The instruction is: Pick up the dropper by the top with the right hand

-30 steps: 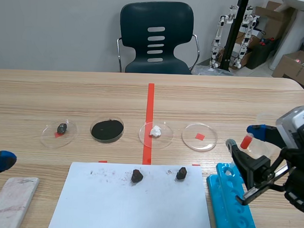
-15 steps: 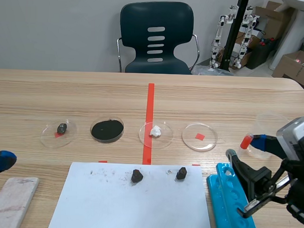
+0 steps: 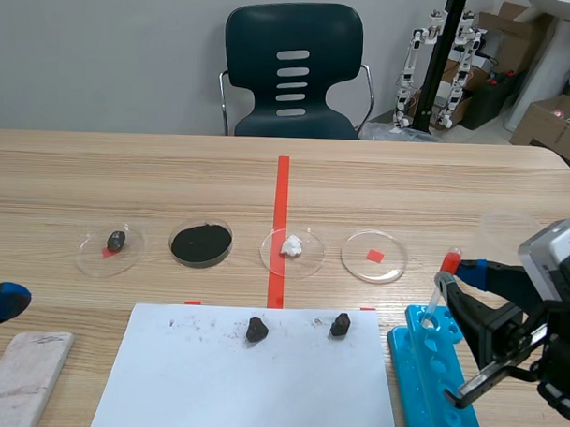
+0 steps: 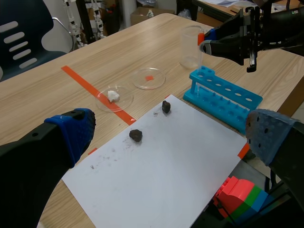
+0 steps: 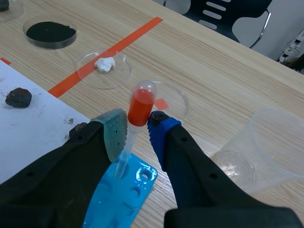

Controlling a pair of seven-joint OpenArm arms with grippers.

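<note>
The left gripper [image 4: 168, 135] hangs low at the near left of the table, spread wide and empty, probably parked out of the way. Past the white sheet [image 3: 251, 381], the dropper [image 5: 139, 105] stands upright with its tip at an end hole of the blue rack [image 3: 430, 392], its red bulb already grasped. The right gripper [image 5: 137, 127] is closed narrowly on it by the bulb, with a pad against either side and a clear cup [image 5: 266, 147] just beside

You're in a lab: sample dishes [image 3: 358, 261] and a blue tube rack [image 3: 427, 387] on your table [image 3: 127, 170], small robots [image 3: 466, 51] and boxes [image 3: 550, 124] behind.
</note>
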